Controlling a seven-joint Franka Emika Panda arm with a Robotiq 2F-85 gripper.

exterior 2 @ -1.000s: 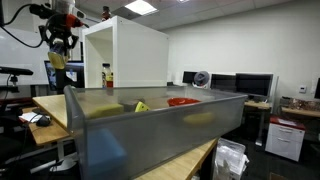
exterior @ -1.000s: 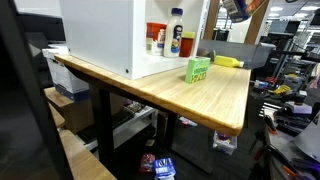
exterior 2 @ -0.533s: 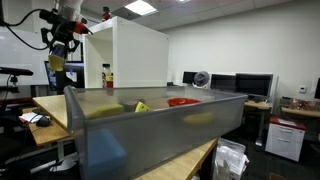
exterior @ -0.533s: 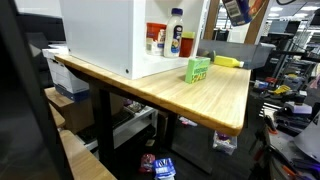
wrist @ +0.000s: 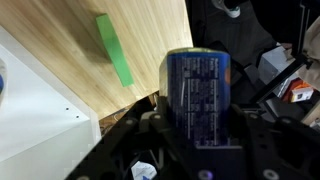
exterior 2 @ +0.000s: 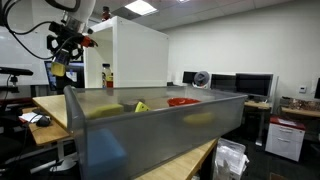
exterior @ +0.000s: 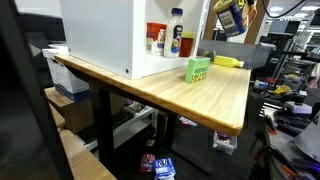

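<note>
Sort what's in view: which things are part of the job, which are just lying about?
In hand:
- pincer, shut on the blue can, held up in the air

Lying about:
- green box on the wooden table
- yellow object behind it
- white bottle and red-capped bottle inside the white cabinet

free air below end effector (exterior: 231, 20); white cabinet (exterior: 100, 35), green box (exterior: 198, 69) on tabletop (exterior: 175, 97)

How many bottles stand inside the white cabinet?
2. A tall white bottle with a blue label, and a smaller orange one just beside it. The cabinet wall may hide more.
</note>
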